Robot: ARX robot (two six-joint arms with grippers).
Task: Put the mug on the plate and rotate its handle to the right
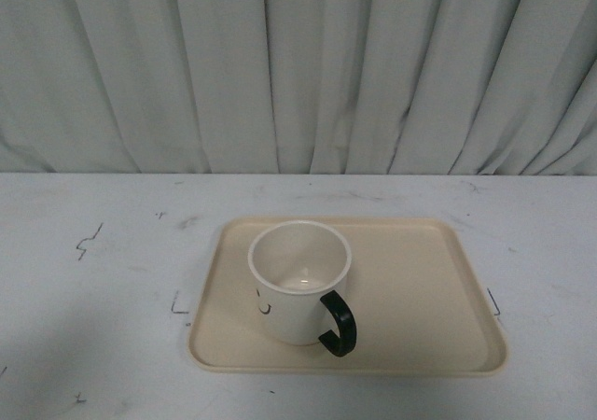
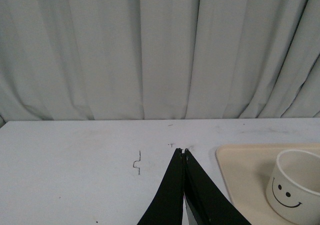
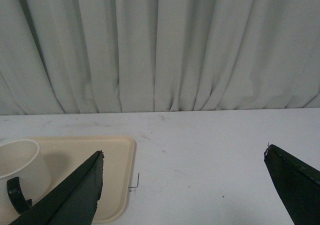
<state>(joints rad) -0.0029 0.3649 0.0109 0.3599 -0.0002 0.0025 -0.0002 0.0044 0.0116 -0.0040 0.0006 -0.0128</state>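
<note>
Mug (image 1: 298, 289) upright on the plate (image 1: 420, 285), left of its middle.

A pleated grey-white curtain (image 1: 298, 65) hangs behind a scuffed white table (image 1: 93, 299). The plate is a flat beige rectangle with rounded corners and a low rim. Only the front view shows the glossy black loop handle (image 1: 339, 324) whole — it points right and toward the camera. The left wrist view shows the drawn smiley face (image 2: 286, 195) and the left gripper (image 2: 183, 151), tips pressed together. The right gripper (image 3: 184, 152) has its fingers spread wide.
</note>
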